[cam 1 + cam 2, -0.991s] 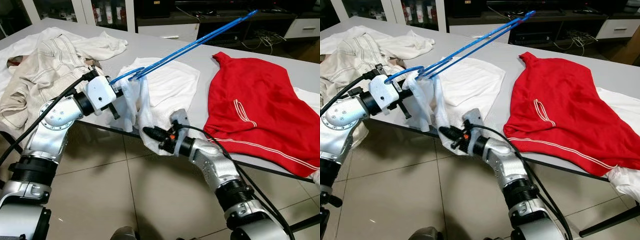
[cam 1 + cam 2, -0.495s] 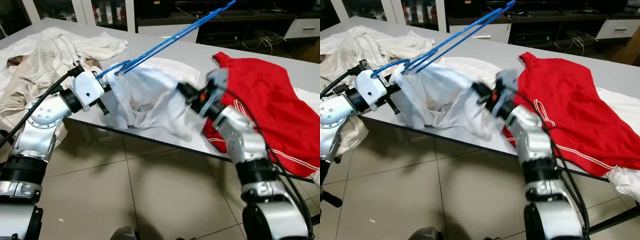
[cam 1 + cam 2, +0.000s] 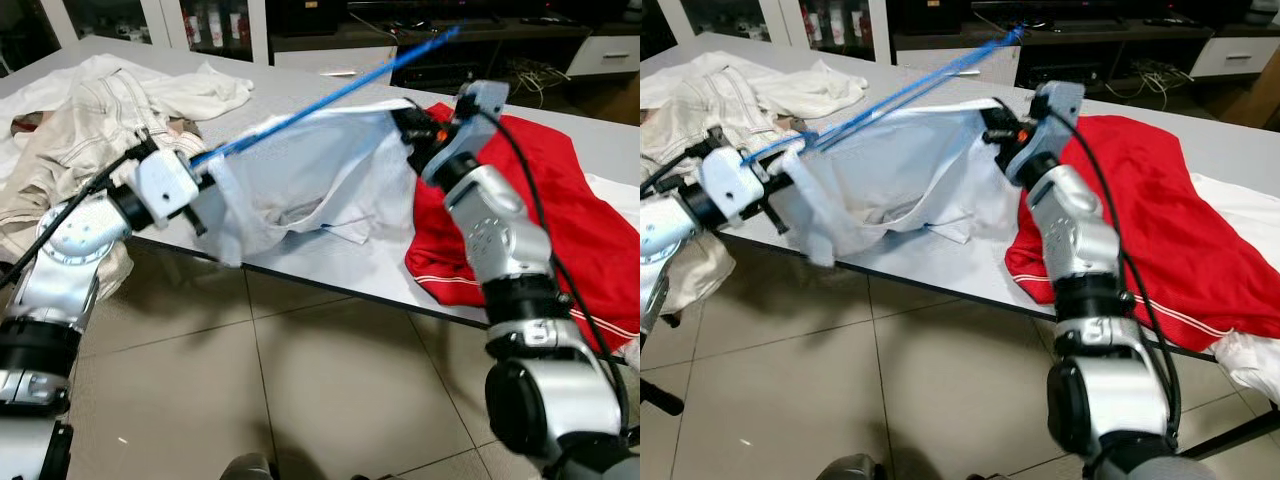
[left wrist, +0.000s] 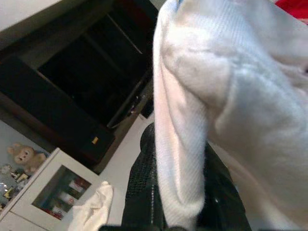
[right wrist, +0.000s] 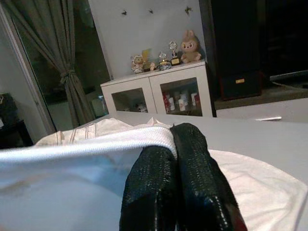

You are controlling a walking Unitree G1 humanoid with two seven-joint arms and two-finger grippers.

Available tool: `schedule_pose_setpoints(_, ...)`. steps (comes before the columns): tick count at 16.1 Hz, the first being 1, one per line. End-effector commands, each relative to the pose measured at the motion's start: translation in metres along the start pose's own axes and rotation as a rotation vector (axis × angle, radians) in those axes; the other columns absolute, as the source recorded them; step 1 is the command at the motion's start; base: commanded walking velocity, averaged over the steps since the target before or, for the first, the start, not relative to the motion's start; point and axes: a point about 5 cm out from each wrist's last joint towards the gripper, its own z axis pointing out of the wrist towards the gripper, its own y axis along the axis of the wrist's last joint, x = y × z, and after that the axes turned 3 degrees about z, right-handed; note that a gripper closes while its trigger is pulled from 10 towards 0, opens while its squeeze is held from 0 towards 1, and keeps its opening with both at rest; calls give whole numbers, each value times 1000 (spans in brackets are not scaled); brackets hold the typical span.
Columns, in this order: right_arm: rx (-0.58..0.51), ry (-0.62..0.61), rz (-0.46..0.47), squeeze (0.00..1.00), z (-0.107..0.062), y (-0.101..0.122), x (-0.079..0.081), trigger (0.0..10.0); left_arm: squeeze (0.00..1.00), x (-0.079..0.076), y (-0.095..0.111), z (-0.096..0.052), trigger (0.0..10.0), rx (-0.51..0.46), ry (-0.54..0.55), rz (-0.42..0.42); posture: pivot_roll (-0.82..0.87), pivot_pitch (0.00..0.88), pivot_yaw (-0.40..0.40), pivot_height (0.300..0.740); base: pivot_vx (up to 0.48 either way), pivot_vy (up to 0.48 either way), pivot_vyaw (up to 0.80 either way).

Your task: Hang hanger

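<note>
Head stereo pair looked forward and down from above, mid-range, both sharing the surface [image 3: 330, 270], white shirt [image 3: 300, 180] and both arms. Left wrist camera sat very close against white cloth [image 4: 231, 96]. Right wrist camera faced along its fingers [image 5: 192, 183] toward a cabinet [image 5: 163, 96].

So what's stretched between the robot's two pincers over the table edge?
A white cloth garment, pulled taut between left pincer and right pincer, under the thin blue plastic hanger, seen from both eye views.
</note>
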Motion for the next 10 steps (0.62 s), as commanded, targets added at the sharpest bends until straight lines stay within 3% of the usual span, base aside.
schedule_pose_setpoints(1, -40, -40, 20, 0, -2, 16, -11, 0, 0, 6, 2, -8, 0, 7, -6, 32, 157, 10, -55, 740, 0, 0, 0)
schedule_pose_setpoints(9, -1, -8, 4, 0, -2, 17, -20, 0, 0, 7, -11, -38, 0, 102, -192, 92, 168, 15, -57, 740, 0, 0, 0)
schedule_pose_setpoints(10, 1, -7, -1, 0, -2, 18, -21, 0, 0, 11, -12, -40, 0, 114, -214, 131, 170, 18, -58, 740, 0, 0, 0)
